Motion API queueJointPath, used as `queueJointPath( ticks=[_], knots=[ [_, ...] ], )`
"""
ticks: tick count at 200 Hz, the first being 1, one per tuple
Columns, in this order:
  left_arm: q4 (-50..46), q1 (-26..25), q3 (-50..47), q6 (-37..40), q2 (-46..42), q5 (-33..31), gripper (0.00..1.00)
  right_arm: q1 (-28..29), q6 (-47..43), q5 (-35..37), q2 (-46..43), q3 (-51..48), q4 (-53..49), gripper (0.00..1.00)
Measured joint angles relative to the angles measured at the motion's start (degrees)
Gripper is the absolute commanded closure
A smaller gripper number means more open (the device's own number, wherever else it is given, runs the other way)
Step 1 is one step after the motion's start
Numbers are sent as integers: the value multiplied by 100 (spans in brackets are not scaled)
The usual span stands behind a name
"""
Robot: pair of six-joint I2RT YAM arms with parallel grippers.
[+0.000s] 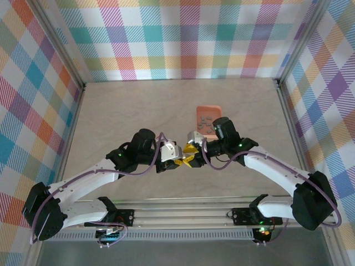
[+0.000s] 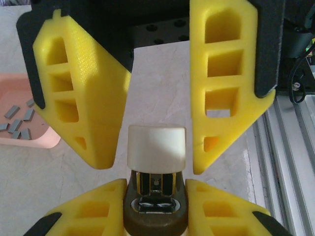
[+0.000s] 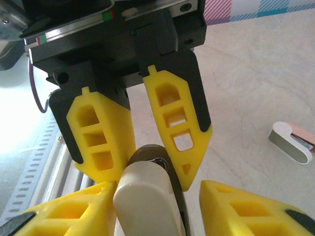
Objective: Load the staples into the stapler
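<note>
Stapler (image 2: 156, 147) sits between the two hands over the middle of the worktop (image 1: 138, 111). Left hand (image 2: 155, 194) is clamped on its dark rear end, a finger on each flank. Right hand (image 3: 158, 191) has its fingers apart, flanking the pale top with a gap at each side, gripping nothing as far as shows. Staples (image 2: 17, 120) lie loose in the tray (image 2: 29, 140), at 9 o'clock in the left wrist view, at 1 o'clock of the hands from above. Second stapler (image 3: 290, 142) lies on the worktop at 3 o'clock in the right wrist view.

The stapler looks light and rigid, its smooth top likely slippery and hinged. The flat metal flanks seem the surest hold, leaving the top free to swing. The strips look tiny and probably snap easily: pinch one gently across its long sides.
</note>
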Motion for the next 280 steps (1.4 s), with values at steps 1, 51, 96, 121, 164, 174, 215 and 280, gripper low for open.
queueJointPath(
  ticks=[1,51,96,121,164,174,215,280],
  knots=[
    [2,0,0,0,2,0,81,0,-11,-11,0,2,0,62],
    [-68,0,31,70,170,22,82,-2,-109,-247,9,39,4,79],
    [-125,7,44,81,175,66,83,-2,-299,-289,7,66,-98,86],
    [-81,66,44,76,157,114,83,-103,-341,-282,-107,4,-90,86],
    [52,212,-87,50,-151,173,83,-667,-286,-551,-772,-415,96,86],
    [63,262,-118,50,-219,181,83,-809,-219,-614,-870,-511,142,85],
    [138,431,-291,-151,-485,190,83,-1314,295,-629,-964,-946,417,79],
    [745,476,-516,-625,-841,-219,83,-1451,1945,-142,-942,-1255,745,48]
  ],
)
